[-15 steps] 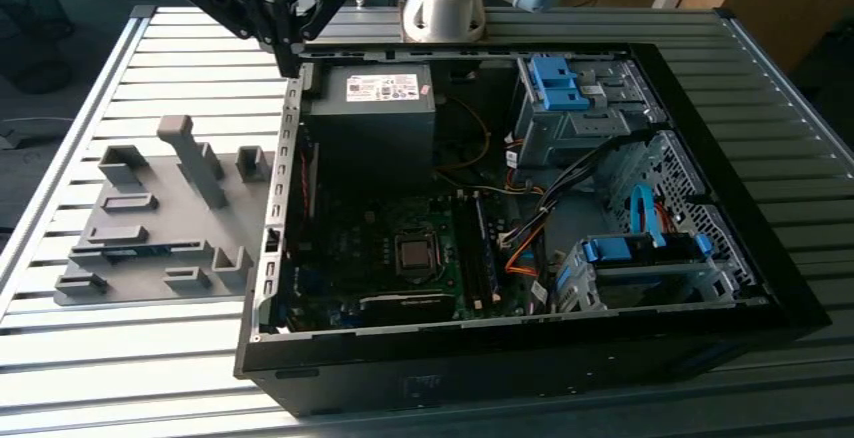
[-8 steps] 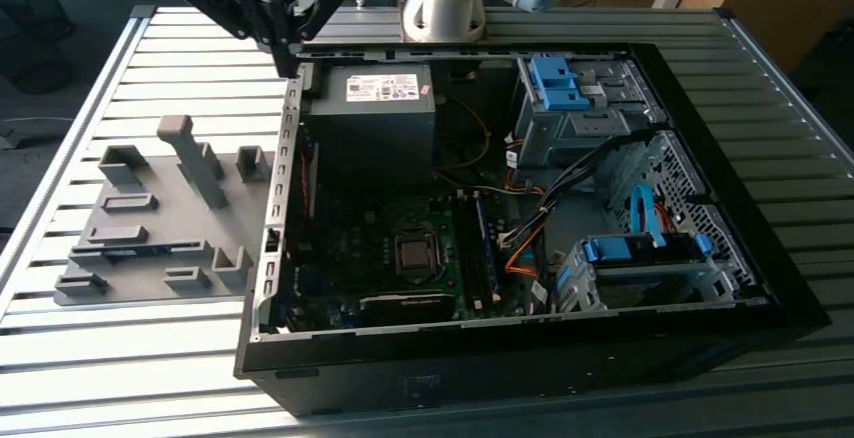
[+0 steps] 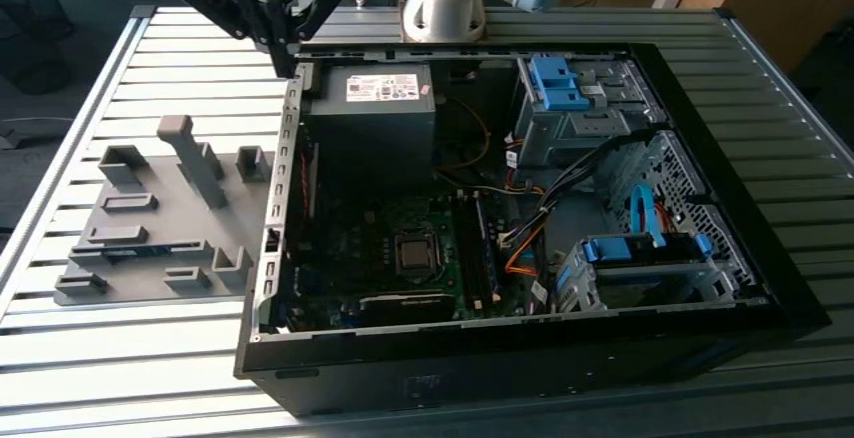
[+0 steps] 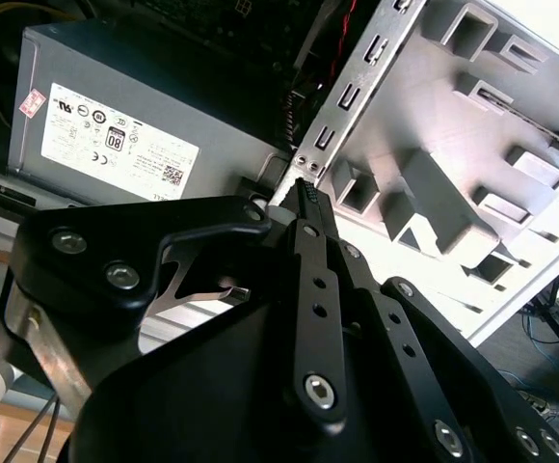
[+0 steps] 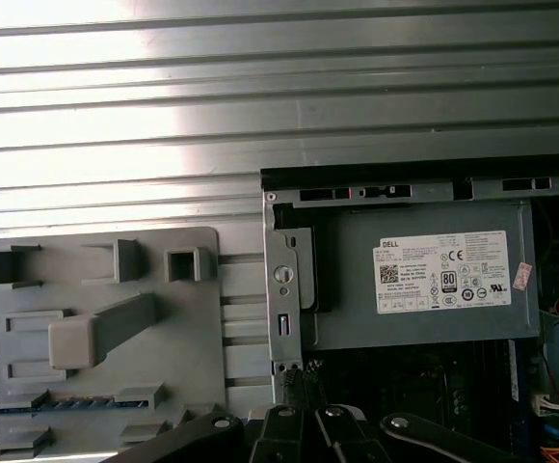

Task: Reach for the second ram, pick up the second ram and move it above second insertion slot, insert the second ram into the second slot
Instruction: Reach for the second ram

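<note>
The second ram [image 3: 134, 250] is a thin blue-green stick lying on edge in a groove of the grey holder plate [image 3: 160, 173], at the exterior view's left. In the first wrist view the ram [image 5: 67, 406] sits near the plate's [image 5: 164, 386] lower edge. My gripper [image 3: 287, 63] hangs over the far left corner of the open computer case [image 3: 287, 188], away from the ram. Its black fingers [image 4: 304, 193] are shut with nothing between them. The memory slots [image 3: 474, 248] run beside the processor socket inside the case.
A grey power supply [image 3: 374, 108] with a white label fills the case's far left corner, just below my gripper [image 5: 299, 374]. Blue drive cages [image 3: 561, 83] and cables crowd the case's right side. The holder plate carries upright grey blocks [image 3: 194, 158]. The arm's base [image 3: 447, 8] stands behind the case.
</note>
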### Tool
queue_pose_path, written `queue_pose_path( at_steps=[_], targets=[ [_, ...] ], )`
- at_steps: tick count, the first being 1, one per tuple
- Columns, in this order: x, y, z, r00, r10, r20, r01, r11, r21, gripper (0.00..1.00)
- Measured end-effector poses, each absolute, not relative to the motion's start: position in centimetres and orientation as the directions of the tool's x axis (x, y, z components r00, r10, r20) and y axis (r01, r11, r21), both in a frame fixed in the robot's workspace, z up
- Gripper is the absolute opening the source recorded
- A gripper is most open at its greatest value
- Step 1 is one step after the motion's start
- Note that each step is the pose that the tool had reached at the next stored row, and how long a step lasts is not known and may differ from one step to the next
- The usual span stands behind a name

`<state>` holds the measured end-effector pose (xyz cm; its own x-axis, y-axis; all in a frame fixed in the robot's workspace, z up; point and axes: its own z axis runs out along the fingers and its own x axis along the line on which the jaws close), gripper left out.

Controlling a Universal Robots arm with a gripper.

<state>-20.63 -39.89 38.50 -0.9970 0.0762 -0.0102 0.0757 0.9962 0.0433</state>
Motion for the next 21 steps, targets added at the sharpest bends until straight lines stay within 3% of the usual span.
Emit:
queue_pose_path(
  at_steps=[21],
  targets=[
    [-21.7,-39.9,38.5,-0.997,0.076,-0.010,0.076,0.996,0.043,0.11]
  ],
)
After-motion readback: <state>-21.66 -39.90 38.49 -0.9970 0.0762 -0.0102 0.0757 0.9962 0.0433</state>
